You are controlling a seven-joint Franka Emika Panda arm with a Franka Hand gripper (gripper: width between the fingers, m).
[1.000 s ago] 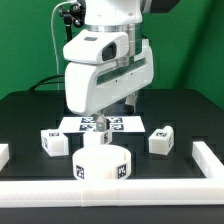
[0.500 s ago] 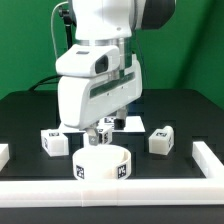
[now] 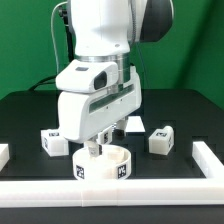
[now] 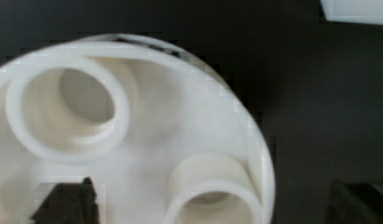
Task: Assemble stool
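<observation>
The white round seat stands near the table's front, tags on its side wall. It fills the wrist view, showing round sockets inside. My gripper is open, directly over the seat, with its fingertips down at the seat's top rim. In the wrist view the gripper has one dark fingertip over the seat's inside and the other outside its rim, with nothing gripped. One blocky leg lies at the exterior view's left of the seat, another leg at its right. A third leg is partly hidden.
The marker board lies behind the seat, mostly hidden by the arm. A long white rail runs along the front edge, with another rail at the exterior view's right and a short piece at its left.
The arm has come down toward the seat; the fingertips went from higher above it to the seat's top rim. The seat and legs have not moved.
</observation>
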